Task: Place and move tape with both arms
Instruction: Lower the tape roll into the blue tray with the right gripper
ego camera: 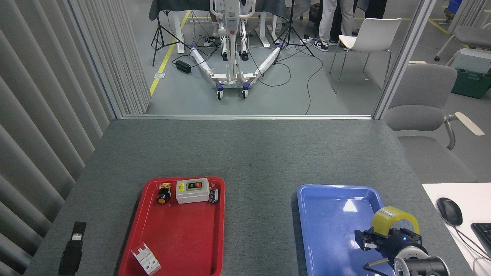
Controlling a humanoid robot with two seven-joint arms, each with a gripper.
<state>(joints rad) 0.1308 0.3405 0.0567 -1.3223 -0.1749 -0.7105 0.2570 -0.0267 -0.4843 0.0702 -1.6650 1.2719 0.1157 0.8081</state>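
Observation:
The tape, a translucent yellow roll, sits at the lower right, over the right rim of the blue tray. My right gripper comes up from the bottom edge with its black fingers on either side of the roll, shut on it. My left gripper shows at the lower left as a narrow dark shape over the grey table, left of the red tray. It is seen edge-on, so its jaws cannot be read.
The red tray holds a grey switch box, a small black and orange button and a white breaker. A mouse and keyboard lie on a white desk at right. A grey chair stands beyond the table's right edge.

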